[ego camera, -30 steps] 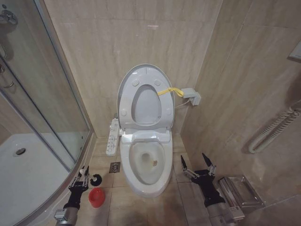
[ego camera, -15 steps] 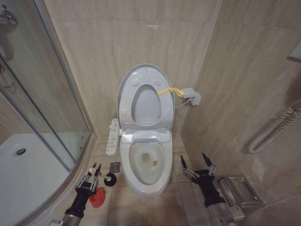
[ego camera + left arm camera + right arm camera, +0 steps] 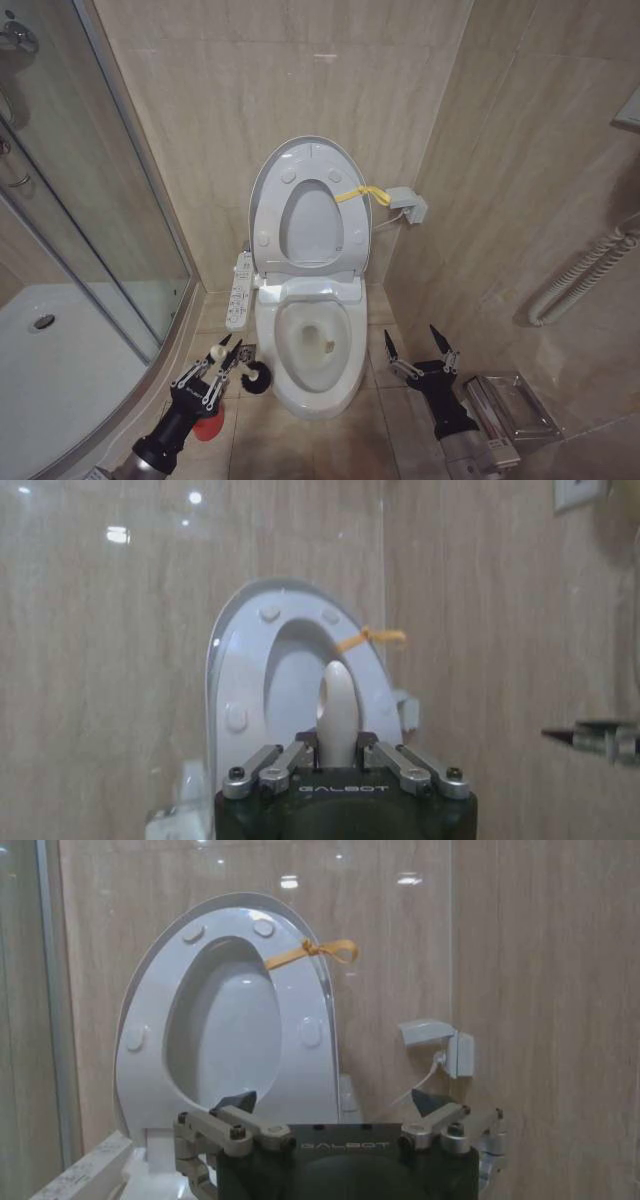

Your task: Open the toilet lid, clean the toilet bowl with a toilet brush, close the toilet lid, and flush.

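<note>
Head view: we hold the toilet brush (image 3: 250, 376) in our left gripper (image 3: 222, 356), fingers clamped on its white handle, the dark head hanging just beside the toilet bowl (image 3: 312, 345) and clear of the red holder (image 3: 207, 424) on the floor. The toilet lid (image 3: 310, 205) leans upright against the wall, leaving the bowl open. Our right gripper (image 3: 422, 352) waits low beside the bowl, fingers apart, forearm angled up.

A: Where is the left hand (image 3: 222, 356)?
B: Low on the left, black arm reaching up and forward, fingers closed on the toilet brush (image 3: 250, 378).
A: And the right hand (image 3: 421, 349)?
B: Low on the right, its 2 fingers spread wide, pointing upward, holding nothing.
</note>
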`<state>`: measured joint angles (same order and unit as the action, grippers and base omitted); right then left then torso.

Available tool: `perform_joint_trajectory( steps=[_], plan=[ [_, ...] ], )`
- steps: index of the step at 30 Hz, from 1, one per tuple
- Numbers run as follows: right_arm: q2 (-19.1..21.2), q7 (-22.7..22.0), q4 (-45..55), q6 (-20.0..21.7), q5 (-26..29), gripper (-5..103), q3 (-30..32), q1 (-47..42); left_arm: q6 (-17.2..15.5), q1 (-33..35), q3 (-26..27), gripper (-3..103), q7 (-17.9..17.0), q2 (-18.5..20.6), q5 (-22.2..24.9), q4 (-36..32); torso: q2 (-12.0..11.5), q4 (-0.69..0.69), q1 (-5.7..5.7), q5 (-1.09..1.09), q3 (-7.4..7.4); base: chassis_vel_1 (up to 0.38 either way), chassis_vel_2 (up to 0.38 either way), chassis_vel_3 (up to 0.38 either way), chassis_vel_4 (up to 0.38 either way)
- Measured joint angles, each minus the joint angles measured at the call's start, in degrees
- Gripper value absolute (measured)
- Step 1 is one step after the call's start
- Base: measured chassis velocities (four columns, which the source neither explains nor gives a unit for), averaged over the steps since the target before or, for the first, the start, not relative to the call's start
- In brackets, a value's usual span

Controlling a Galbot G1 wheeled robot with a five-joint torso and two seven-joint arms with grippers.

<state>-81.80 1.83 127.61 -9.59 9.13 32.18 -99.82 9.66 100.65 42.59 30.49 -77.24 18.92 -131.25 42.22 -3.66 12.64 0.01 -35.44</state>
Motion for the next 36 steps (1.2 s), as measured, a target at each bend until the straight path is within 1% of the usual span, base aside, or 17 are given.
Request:
perform_joint_trajectory(
  steps=[2, 4, 5, 8, 9, 10, 13, 21, 24, 25, 28, 29, 30, 31, 33, 35, 36],
  plan=[
    [0.0, 0.0, 0.0, 0.0, 0.0, 100, 0.0, 0.0, -1.3, -1.2, 0.0, 22, -0.2, 1.2, 1.8, -0.1, 0.0, 0.00, 0.01, -0.01, 0.00, 0.000, 0.000, 0.000, 0.000],
    [0.0, 0.0, 0.0, 0.0, 0.0, 100, 0.0, 0.0, -1.4, -1.8, 0.0, 22, 0.0, 1.7, 2.8, 0.1, 0.0, 0.01, 0.01, -0.01, 0.00, 0.000, 0.000, 0.000, 0.000],
    [0.0, 0.0, 0.0, 0.0, 0.0, 100, 0.0, 0.0, -1.3, -2.9, 0.1, 22, 0.3, 2.3, 4.6, 0.9, 0.0, 0.00, 0.01, -0.01, 0.00, 0.000, 0.000, 0.000, 0.000],
    [0.0, 0.0, 0.0, 0.0, 0.0, 100, 0.0, 0.0, -0.5, -6.8, -0.2, 22, -0.2, 4.0, 8.3, 3.9, 0.0, 0.00, 0.01, -0.02, 0.00, 0.000, 0.000, 0.000, 0.000],
    [0.0, 0.0, 0.0, 0.0, 0.0, 100, 0.0, 0.0, 0.3, -11.1, -1.3, 22, -0.9, 6.2, 10.9, 8.2, 0.0, 0.00, 0.01, -0.02, -0.01, 0.000, 0.000, 0.000, 0.000],
    [0.0, 0.0, 0.0, 0.0, 0.0, 100, 0.0, 0.0, 0.3, -11.1, -1.3, 22, -0.9, 6.2, 10.9, 8.2, 0.0, 0.00, 0.01, -0.02, -0.01, 0.000, 0.000, 0.000, 0.000],
    [0.0, 0.0, 0.0, 0.0, 0.0, 100, 0.0, 0.0, 1.1, -15.6, -2.9, 22, -0.9, 8.2, 11.7, 12.8, 0.0, 0.00, 0.01, -0.02, -0.01, 0.000, 0.000, 0.000, 0.000],
    [0.0, 0.0, 0.0, 0.0, 0.0, 100, 0.0, 0.0, 2.1, -22.8, -5.9, 22, -0.6, 10.3, 13.4, 19.2, 0.0, 0.00, 0.01, -0.01, -0.01, 0.000, 0.000, 0.000, 0.000],
    [0.0, 0.0, 0.0, 0.0, 0.0, 100, 0.0, 0.0, 2.6, -27.0, -9.4, 22, -0.2, 11.7, 15.5, 23.0, 0.0, 0.02, 0.01, -0.02, -0.01, 0.000, 0.000, 0.000, 0.000],
    [0.0, 0.0, 0.0, 0.0, 0.0, 100, 0.0, 0.0, 2.6, -27.0, -9.4, 22, -0.2, 11.7, 15.5, 23.0, 0.0, 0.02, 0.01, -0.02, -0.01, 0.000, 0.000, 0.000, 0.000],
    [0.0, 0.0, 0.0, 0.0, 0.0, 100, 0.0, 0.0, 2.7, -32.3, -14.1, 22, -0.2, 12.3, 16.0, 27.9, 0.0, -0.01, 0.01, -0.02, -0.01, 0.000, 0.000, 0.000, 0.000],
    [0.0, 0.0, 0.0, 0.0, 0.0, 100, 0.0, 0.0, 2.7, -32.3, -14.1, 22, -0.2, 12.3, 16.0, 27.9, 0.0, -0.01, 0.01, -0.02, -0.01, 0.000, 0.000, 0.000, 0.000],
    [0.0, 0.0, 0.0, 0.0, 0.0, 100, 0.0, 0.0, 2.8, -34.3, -16.0, 22, -0.1, 12.4, 16.4, 29.8, 0.0, 0.01, 0.02, -0.01, -0.01, 0.000, 0.000, 0.000, 0.000],
    [0.0, 0.0, 0.0, 0.0, 0.0, 100, 0.0, 0.0, 2.9, -36.3, -17.7, 22, 0.0, 12.4, 16.9, 31.9, 0.0, 0.01, 0.01, -0.01, -0.01, 0.000, 0.000, 0.000, 0.000],
    [0.0, 0.0, 0.0, 0.0, 0.0, 100, 0.0, 0.0, 3.1, -38.1, -19.0, 22, 0.1, 12.1, 17.0, 33.7, 0.0, 0.00, 0.01, 0.00, -0.01, 0.000, 0.000, 0.000, 0.000],
    [0.0, 0.0, 0.0, 0.0, 0.0, 100, 0.0, 0.0, 4.4, -43.2, -22.4, 22, 0.9, 10.9, 16.9, 39.5, 0.0, -0.01, 0.01, -0.01, -0.01, 0.000, 0.000, 0.000, 0.000],
    [0.0, 0.0, 0.0, 0.0, 0.0, 100, 0.0, 0.0, 4.4, -43.2, -22.4, 22, 0.9, 10.9, 16.9, 39.5, 0.0, -0.01, 0.01, -0.01, -0.01, 0.000, 0.000, 0.000, 0.000]
  ],
)
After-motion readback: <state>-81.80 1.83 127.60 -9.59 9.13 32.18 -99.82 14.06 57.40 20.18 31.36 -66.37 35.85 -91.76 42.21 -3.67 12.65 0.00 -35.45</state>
